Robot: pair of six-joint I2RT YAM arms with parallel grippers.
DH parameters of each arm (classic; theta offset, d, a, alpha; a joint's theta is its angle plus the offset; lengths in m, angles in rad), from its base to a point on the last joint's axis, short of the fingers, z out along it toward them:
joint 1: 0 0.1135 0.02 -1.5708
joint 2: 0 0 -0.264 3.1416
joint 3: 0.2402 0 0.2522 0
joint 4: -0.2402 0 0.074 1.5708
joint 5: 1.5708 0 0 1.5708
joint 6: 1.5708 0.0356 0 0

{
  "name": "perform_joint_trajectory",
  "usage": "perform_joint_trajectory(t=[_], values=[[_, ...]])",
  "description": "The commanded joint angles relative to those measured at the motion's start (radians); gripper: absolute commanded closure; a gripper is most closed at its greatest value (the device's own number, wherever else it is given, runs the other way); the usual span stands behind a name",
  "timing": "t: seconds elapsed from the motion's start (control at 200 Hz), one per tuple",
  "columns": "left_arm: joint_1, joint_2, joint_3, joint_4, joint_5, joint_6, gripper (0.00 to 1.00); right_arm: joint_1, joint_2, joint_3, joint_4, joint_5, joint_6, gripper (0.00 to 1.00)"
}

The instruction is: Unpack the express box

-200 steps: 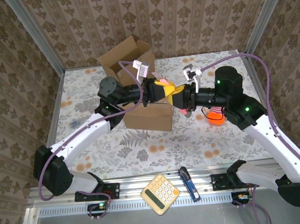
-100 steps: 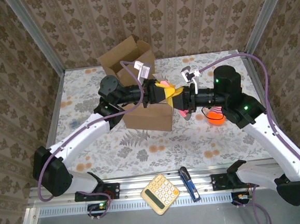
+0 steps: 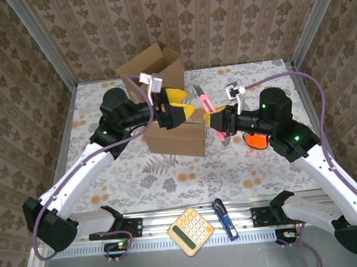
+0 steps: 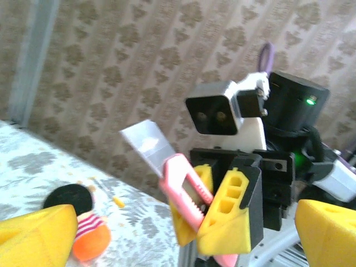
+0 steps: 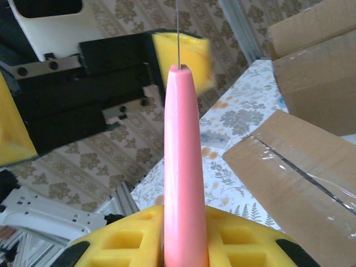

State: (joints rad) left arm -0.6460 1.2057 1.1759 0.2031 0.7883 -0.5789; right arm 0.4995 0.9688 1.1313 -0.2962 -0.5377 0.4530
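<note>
Right gripper (image 3: 221, 121) clamped on pink utility knife (image 3: 207, 105), blade out. Left gripper (image 3: 179, 106) jaws wide apart, holding nothing, high above cardboard box (image 3: 179, 139) at centre of table (image 3: 169, 177). Tape (image 5: 311, 181) on box looks uncut. Cutting and unpacking are left.

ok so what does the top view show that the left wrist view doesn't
From above: the cardboard box, the calculator and a blue tool by the near rail. Left wrist: the bare blade close up. Shared: the right gripper shut on the pink knife, and the orange toy.
</note>
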Motion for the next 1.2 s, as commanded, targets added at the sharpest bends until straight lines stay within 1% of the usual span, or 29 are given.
perform_joint_trajectory(t=[0.0, 0.115, 0.24, 0.325, 0.405, 0.52, 0.62, 0.655, 0.68, 0.75, 0.905, 1.05, 1.195], values=[[0.043, -0.03, 0.05, -0.302, -0.184, 0.119, 0.01, -0.002, -0.018, -0.025, -0.02, 0.089, 0.042, 1.0], [0.069, -0.016, 0.09, -0.535, -0.381, 0.169, 0.02, -0.007, -0.02, -0.051, -0.031, 0.118, 0.063, 1.0], [0.078, 0.033, 0.116, -0.687, -0.568, 0.196, 0.01, -0.017, -0.025, -0.073, -0.039, 0.133, 0.089, 1.0], [0.078, 0.068, 0.121, -0.732, -0.663, 0.211, 0.0, -0.024, -0.032, -0.089, -0.038, 0.14, 0.102, 1.0], [0.087, 0.082, 0.083, -0.691, -0.72, 0.224, 0.0, -0.028, -0.043, -0.107, -0.031, 0.143, 0.111, 1.0], [0.127, 0.095, -0.009, -0.541, -0.708, 0.245, 0.0, -0.034, -0.058, -0.131, -0.026, 0.143, 0.119, 1.0], [0.181, 0.123, -0.071, -0.434, -0.662, 0.232, 0.0, -0.037, -0.068, -0.143, -0.027, 0.138, 0.121, 1.0], [0.184, 0.132, -0.089, -0.399, -0.643, 0.227, 0.0, -0.039, -0.07, -0.146, -0.029, 0.137, 0.12, 1.0], [0.219, 0.138, -0.103, -0.375, -0.63, 0.225, 0.0, -0.038, -0.072, -0.149, -0.03, 0.137, 0.121, 1.0], [0.237, 0.159, -0.133, -0.313, -0.594, 0.219, 0.0, -0.041, -0.077, -0.157, -0.028, 0.137, 0.121, 1.0], [0.243, 0.2, -0.186, -0.186, -0.535, 0.213, 0.0, -0.044, -0.078, -0.171, -0.016, 0.131, 0.127, 1.0], [0.243, 0.218, -0.236, -0.081, -0.531, 0.201, 0.0, -0.044, -0.074, -0.181, -0.006, 0.122, 0.134, 1.0], [0.243, 0.221, -0.28, -0.019, -0.548, 0.199, 0.0, -0.045, -0.076, -0.188, -0.003, 0.119, 0.135, 1.0]])
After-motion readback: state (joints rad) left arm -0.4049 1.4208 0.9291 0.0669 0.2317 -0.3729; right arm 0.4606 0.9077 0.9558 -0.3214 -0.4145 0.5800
